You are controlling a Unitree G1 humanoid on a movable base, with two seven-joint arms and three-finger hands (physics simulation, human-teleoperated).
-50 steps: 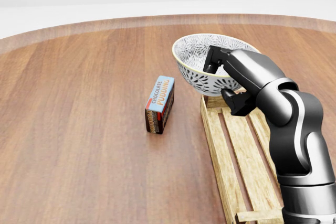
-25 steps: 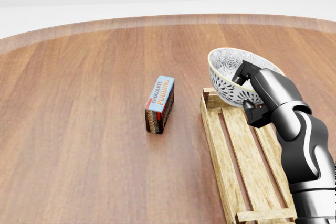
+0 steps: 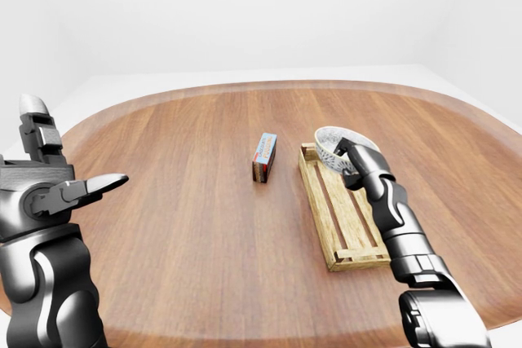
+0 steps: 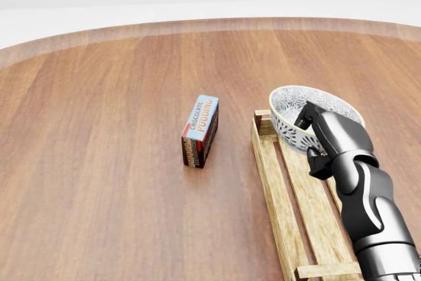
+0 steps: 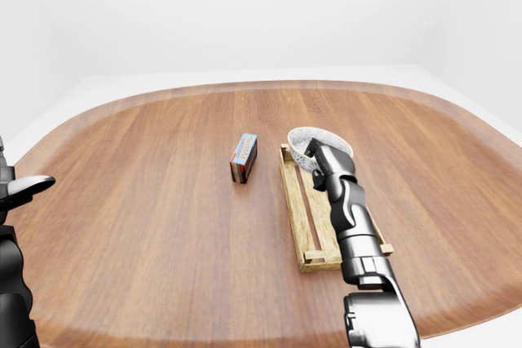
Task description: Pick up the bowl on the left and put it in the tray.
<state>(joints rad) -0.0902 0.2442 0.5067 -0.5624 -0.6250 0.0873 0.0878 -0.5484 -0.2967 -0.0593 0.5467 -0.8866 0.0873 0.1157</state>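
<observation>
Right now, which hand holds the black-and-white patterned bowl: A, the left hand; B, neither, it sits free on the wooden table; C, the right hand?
C: the right hand grips the rim of the black-and-white patterned bowl at the top end of the slatted wooden tray, while the left hand hangs open and empty.

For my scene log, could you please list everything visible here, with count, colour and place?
bowl: one, white with dark pattern, at the tray's top end in the head view
tray: one, pale slatted wood, right of centre on the table
pudding box: one, blue and brown, left of the tray, apart from it
table: one, reddish-brown wood, rounded, under everything
left hand: one, grey and black, raised at the left-eye view's left edge, fingers open, holding nothing
right hand: one, grey and black, fingers closed on the bowl's rim
</observation>
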